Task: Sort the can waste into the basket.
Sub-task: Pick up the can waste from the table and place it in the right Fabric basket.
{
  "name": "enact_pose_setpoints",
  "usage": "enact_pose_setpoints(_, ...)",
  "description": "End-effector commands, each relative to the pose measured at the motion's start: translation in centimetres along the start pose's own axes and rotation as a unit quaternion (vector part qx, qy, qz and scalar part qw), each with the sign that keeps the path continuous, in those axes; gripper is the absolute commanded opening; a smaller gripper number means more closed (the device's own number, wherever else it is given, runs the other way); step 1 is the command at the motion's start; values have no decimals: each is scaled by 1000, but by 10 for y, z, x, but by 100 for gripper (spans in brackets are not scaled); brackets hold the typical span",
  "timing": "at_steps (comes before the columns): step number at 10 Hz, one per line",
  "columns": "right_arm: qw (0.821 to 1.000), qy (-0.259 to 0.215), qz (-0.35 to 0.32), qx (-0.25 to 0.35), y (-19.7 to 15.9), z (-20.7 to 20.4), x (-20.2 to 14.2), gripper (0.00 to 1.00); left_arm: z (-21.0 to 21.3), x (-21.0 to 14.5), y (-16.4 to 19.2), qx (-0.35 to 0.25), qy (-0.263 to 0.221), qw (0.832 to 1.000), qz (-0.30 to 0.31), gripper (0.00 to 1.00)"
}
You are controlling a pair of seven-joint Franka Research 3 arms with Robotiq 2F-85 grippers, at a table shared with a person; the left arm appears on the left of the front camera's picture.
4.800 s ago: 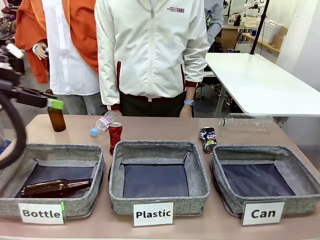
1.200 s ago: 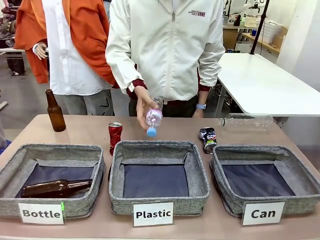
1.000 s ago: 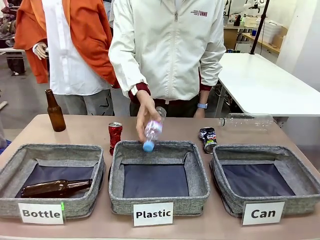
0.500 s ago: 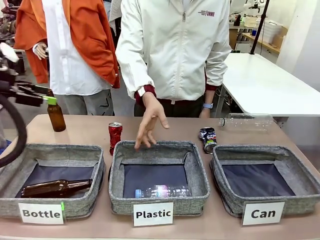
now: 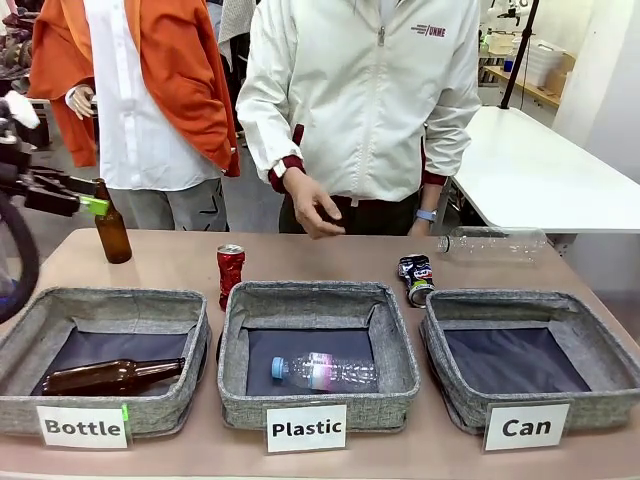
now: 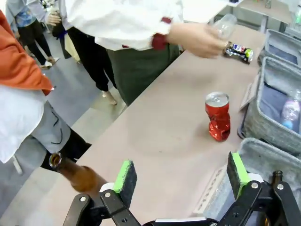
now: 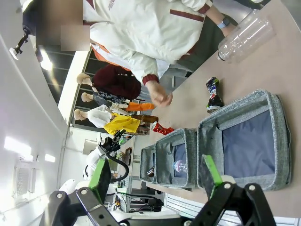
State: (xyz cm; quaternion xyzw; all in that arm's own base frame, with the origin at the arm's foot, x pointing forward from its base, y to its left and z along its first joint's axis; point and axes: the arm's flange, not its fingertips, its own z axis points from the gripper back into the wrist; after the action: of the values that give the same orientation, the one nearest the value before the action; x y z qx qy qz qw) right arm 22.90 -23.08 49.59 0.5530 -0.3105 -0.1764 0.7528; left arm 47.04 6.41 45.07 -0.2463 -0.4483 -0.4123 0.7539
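Observation:
A dented red can (image 5: 231, 272) stands on the table behind the gap between the Bottle and Plastic baskets. A crushed dark can (image 5: 416, 279) lies behind the left rear corner of the grey basket (image 5: 447, 385) labelled "Can", which holds nothing. My left gripper (image 5: 82, 202) hovers open at the far left beside a standing brown bottle (image 5: 111, 226). In the left wrist view my left gripper (image 6: 181, 172) is open and empty, with the red can (image 6: 217, 116) ahead and the dark can (image 6: 239, 51) farther off. My right gripper (image 7: 156, 172) is open and empty, high above the basket (image 7: 278, 136); the dark can (image 7: 213, 98) lies beyond it.
The person stands at the far side with one hand (image 5: 313, 209) over the table's far edge. The Plastic basket (image 5: 400, 345) holds a clear bottle (image 5: 322, 371). The Bottle basket (image 5: 100, 300) holds a brown bottle (image 5: 110, 376). Another clear bottle (image 5: 492, 242) lies at the back right.
The person dropped the clear bottle into the Plastic basket and drew the hand back. My left gripper came into view at the left edge near the standing brown bottle.

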Motion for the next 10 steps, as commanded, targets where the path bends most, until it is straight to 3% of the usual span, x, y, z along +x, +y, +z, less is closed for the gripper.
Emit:
enact_pose_setpoints(1, 1000, -8, 13, 14, 1, -1, 2, 100, 3, -2, -11, -10, 1, 1000, 1, 100)
enact_pose_setpoints(4, 1000, -8, 13, 14, 1, -1, 2, 100, -51, 6, -18, -27, 27, 998, -53, 100)
enact_pose_setpoints(8, 1000, -8, 13, 14, 1, -1, 2, 100, -142, 9, -2, -91, 102, 986, -96, 100)
enact_pose_setpoints(10, 1000, -8, 13, 14, 1, -1, 2, 100, -179, 0, 11, -162, 102, 976, -106, 100)
